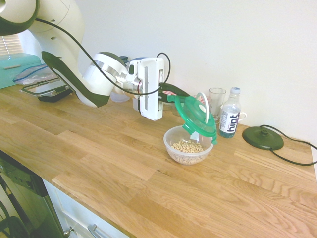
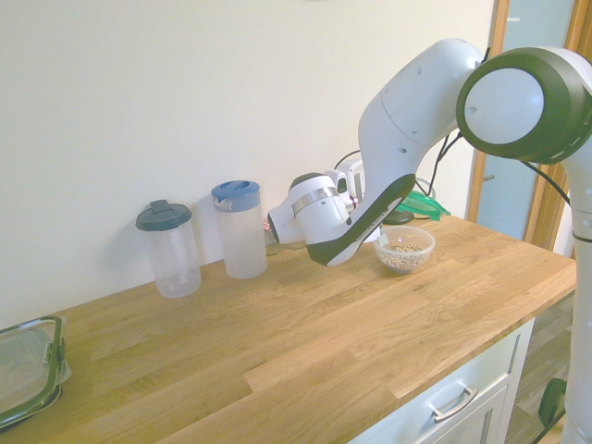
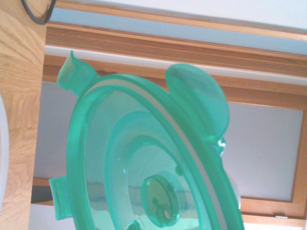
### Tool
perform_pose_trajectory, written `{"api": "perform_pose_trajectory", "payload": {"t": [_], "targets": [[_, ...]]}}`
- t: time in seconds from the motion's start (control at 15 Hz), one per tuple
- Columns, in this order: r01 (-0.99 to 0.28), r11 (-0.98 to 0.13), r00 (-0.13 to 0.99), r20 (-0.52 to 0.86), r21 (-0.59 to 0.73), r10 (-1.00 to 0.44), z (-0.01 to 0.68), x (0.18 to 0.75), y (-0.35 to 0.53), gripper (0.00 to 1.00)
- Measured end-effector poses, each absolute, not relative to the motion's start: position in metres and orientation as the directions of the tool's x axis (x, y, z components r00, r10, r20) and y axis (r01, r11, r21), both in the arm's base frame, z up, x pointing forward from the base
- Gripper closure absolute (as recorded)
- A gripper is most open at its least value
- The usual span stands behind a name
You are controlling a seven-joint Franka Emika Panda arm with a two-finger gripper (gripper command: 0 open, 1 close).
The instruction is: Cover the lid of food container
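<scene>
with the tool (image 1: 171, 97) clenched on the lid (image 1: 198, 117), held tilted just above the food container (image 1: 188, 145) on the tabletop (image 1: 124, 163), i would level it, centre it, then lower.

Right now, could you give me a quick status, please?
Fingers shut on the green lid. Lid tilted, low edge over the cereal bowl, not seated. Nothing between them.

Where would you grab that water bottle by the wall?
Around the middle of the water bottle, coming in level from the open counter side. It stands upright, slim and round; the wall lies behind it and a glass stands close beside it.
</scene>
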State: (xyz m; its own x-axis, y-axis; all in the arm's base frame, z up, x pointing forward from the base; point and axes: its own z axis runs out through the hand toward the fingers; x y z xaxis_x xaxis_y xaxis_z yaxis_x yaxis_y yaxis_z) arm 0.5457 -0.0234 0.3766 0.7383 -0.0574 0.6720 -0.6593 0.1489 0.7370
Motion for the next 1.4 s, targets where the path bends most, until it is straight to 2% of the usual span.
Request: {"api": "perform_pose_trajectory", "payload": {"t": [0.27,0.47,0.67,1.4], "targets": [[-0.641,0.161,0.757,0.652,0.751,-0.028,0.36,0.549,-0.026,1.0],[-0.649,0.129,0.757,0.654,0.75,0.004,0.348,0.557,-0.021,1.0],[-0.655,0.101,0.753,0.658,0.748,0.008,0.343,0.562,-0.018,1.0],[-0.649,0.111,0.757,0.653,0.753,-0.002,0.337,0.558,-0.012,1.0]]}}
